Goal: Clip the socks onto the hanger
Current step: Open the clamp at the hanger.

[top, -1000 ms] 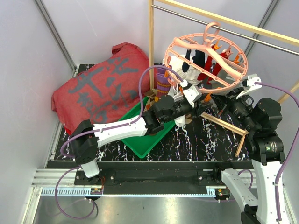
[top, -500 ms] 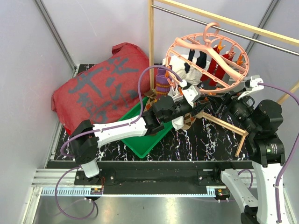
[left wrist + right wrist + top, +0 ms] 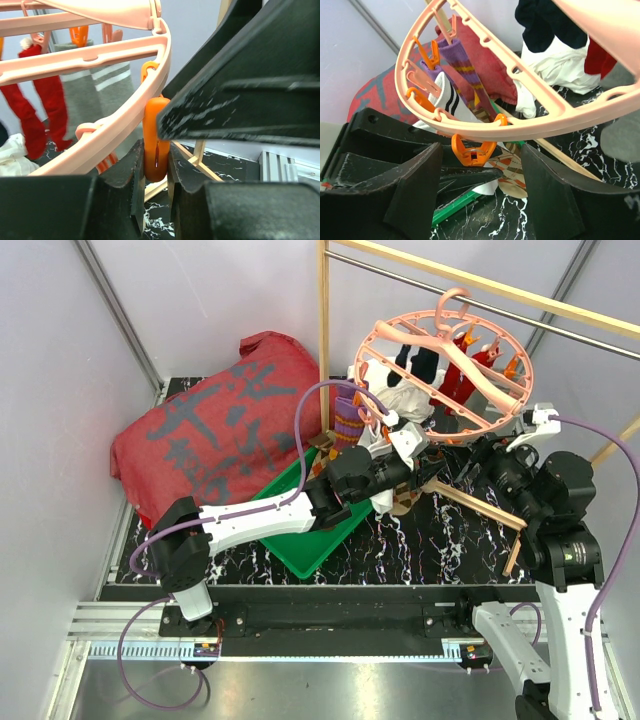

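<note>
Red cloth point(image 3: 215, 430): fills the upper left of the top view, its right edge up against the rail frame point(image 3: 323, 340).
Table point(image 3: 430, 540): a bare marbled strip shows at lower centre, with open room between the green tray point(image 3: 310, 545) and the right arm.
Hanger point(image 3: 545, 122): upper right of the top view, hooked on the rail, and both sets of fingertips show just below its ring.
Socks: purple striped sock point(image 3: 462, 60) on the left of the rim. Red socks point(image 3: 50, 100) show whole down to the toes, and the grey sock point(image 3: 95, 95) is partly hidden behind the rim.
Right gripper point(image 3: 482, 160): fingers spread wide under the lower rim, gripping nothing.
Left gripper point(image 3: 156, 165): pinching the orange clip point(image 3: 156, 135) on the ring's edge, and the clip's tip shows between the fingers.
</note>
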`<state>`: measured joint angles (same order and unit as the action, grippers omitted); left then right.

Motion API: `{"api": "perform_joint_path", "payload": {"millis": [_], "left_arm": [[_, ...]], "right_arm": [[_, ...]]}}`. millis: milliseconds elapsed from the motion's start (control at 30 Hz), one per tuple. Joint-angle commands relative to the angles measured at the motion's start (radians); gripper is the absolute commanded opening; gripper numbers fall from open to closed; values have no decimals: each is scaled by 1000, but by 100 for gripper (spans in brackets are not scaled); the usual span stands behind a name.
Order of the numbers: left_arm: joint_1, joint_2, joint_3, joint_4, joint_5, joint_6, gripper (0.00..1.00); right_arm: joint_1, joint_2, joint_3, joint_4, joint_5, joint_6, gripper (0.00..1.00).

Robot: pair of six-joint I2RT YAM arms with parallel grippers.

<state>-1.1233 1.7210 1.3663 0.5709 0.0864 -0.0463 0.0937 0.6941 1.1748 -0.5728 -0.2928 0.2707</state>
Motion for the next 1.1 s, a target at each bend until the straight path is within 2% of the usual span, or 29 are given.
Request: {"api": "perform_joint_path", "payload": {"millis": [0,233,500,600,633,733,767,833,867,967,1067], "left_arm": [[-10,-52,14,57,22,-20,2],[-23,-43,22,53,27,-24,2],[-32,-34,22,49,38,-33,5],[-30,-38,14,52,38,-40,13],[-32,-44,13,53,38,-40,16],[-32,-78,-12,60,24,-35,31],[-30,-87,-27,60,21,-32,40],[-32,-133,-51,57,7,-30,48],[-30,-153,-79,57,3,-26,55],[-27,-241,-133,23,-45,-15,66],[-12,-340,-185,-61,-82,-24,73]], "right_arm": [[8,12,-10,48,-54,5,70],[8,27,-23,77,-69,5,59],[8,25,-9,88,-72,1,38],[8,22,-4,87,-74,-1,30],[8,21,-4,87,-74,-4,23],[8,18,-3,82,-65,-8,14],[8,18,-3,76,-60,-14,13],[8,16,-4,68,-45,-24,9],[8,16,-4,59,-39,-36,5],[8,15,-1,41,-6,-60,0],[8,18,3,27,29,-76,0]]}}
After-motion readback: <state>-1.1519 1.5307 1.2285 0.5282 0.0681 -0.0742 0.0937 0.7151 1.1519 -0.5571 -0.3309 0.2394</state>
